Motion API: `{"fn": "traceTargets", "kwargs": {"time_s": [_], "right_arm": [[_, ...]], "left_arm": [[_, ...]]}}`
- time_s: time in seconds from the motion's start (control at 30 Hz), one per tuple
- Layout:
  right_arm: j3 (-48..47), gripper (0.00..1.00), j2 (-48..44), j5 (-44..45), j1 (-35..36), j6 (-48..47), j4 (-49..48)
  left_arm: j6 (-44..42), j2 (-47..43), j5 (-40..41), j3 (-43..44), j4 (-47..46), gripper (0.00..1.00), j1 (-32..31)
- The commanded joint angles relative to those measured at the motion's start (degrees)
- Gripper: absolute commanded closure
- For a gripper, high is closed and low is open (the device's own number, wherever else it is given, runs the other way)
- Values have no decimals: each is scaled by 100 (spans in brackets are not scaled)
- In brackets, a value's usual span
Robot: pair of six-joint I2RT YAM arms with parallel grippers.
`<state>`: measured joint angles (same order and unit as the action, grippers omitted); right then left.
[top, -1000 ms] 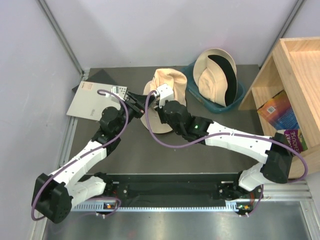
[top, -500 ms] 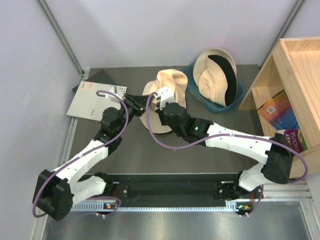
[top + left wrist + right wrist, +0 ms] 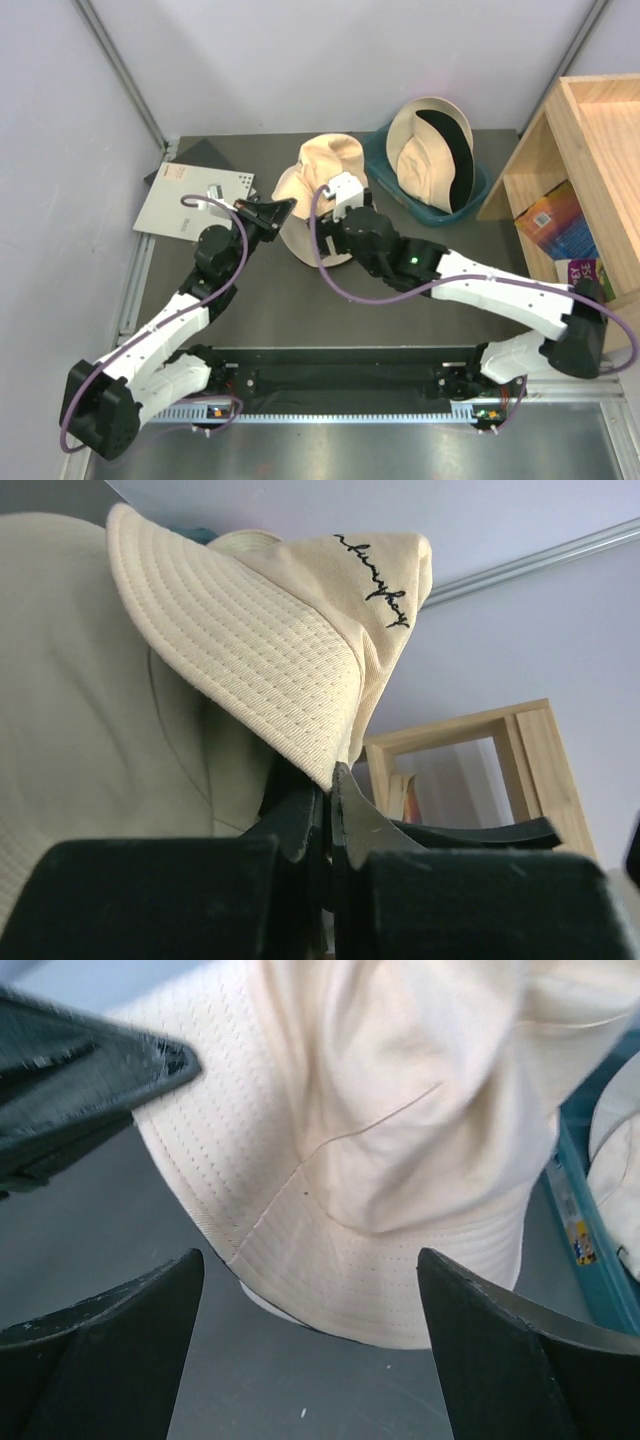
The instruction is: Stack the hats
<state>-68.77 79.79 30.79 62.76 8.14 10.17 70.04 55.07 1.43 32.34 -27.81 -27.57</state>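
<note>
A cream bucket hat (image 3: pixel 318 170) is held up above the dark table at the middle back, and in the right wrist view it (image 3: pixel 400 1110) fills the upper frame. In the left wrist view this hat (image 3: pixel 270 630) shows black script on its crown. My left gripper (image 3: pixel 288 205) is shut on the hat's left brim edge, the jaws (image 3: pixel 330 780) pinching the ribbed fabric. My right gripper (image 3: pixel 324 202) hovers open just over the near brim (image 3: pixel 310 1260), holding nothing. A second cream hat with black lining (image 3: pixel 432 148) sits in the teal tub (image 3: pixel 473 196).
A grey booklet (image 3: pixel 190 200) lies at the left back. A wooden shelf (image 3: pixel 590 120) with books (image 3: pixel 555 222) stands on the right. A white and dark edge (image 3: pixel 262 1300) peeks out under the near brim.
My left gripper has closed on the cream hat's brim. My right gripper has opened and let go of the hat, drawing back slightly. The hat has shifted a little to the left.
</note>
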Motion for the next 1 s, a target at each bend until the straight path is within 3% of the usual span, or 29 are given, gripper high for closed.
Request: {"fn": "traceTargets", "kwargs": {"time_s": [0.0, 0.13, 0.43, 0.6, 0.97], "right_arm": [[-206, 13, -841, -212, -193, -32, 177], [-277, 17, -869, -1711, -1228, 82, 118], [-84, 21, -377, -3269, -2179, 160, -709], [110, 25, -236, -3632, -2532, 399, -1307], [-443, 32, 449, -3984, -2725, 399, -1562]], "left_arm": [[-526, -356, 68, -113, 346, 100, 225], [-667, -400, -431, -236, 259, 100, 349], [-966, -163, -679, -114, 382, 100, 375], [-1036, -137, -627, -122, 461, 100, 375], [-1229, -154, -548, -158, 645, 100, 384]]}}
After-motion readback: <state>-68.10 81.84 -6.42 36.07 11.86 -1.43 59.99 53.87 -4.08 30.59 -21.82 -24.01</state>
